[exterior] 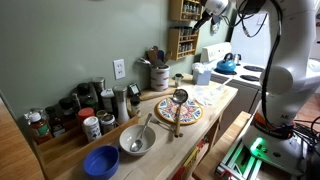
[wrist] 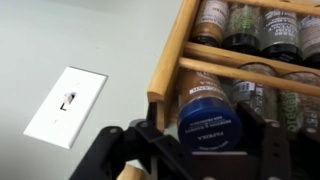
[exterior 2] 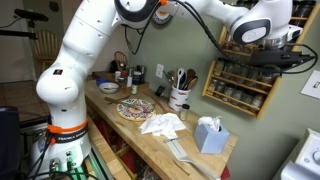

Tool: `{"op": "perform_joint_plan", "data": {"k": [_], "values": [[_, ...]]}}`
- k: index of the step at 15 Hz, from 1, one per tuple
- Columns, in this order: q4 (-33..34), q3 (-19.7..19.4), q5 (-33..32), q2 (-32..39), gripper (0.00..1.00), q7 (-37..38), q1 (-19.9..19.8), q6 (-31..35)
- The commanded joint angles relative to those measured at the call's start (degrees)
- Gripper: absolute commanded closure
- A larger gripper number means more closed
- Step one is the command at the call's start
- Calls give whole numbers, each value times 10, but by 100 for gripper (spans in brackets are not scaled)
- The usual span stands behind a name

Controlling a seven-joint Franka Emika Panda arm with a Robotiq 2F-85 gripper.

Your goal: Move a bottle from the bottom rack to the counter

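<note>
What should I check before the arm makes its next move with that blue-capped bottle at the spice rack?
1. The blue-capped bottle stands between the jaws of the pincer: ok.
2. Pads firmly on the bottle: not yet, still closing.
3. Bottle belongs to the bottom tier of the spice rack: cannot tell from these views.
4. The neighbouring jars are clear of the pincer: cannot tell, they stand close.
5. Bare wood on the counter for the set-down: ok.

Glossy white arm (exterior 2: 75, 60) of rounded segments, dark grey joint seams; black cable (exterior 2: 200, 30) routed alongside; matte black gripper (wrist: 210, 135).
</note>
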Motion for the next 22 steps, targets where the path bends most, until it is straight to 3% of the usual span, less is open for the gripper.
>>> {"op": "perform_joint_plan", "data": {"k": [1, 3, 4, 22], "values": [[-17, -6, -14, -3, 50, 2, 8, 21], [-18, -6, -14, -5, 65, 0, 8, 25], [-20, -5, -14, -7, 67, -1, 9, 23], [-30, 6, 43, -67, 69, -67, -39, -91]]}}
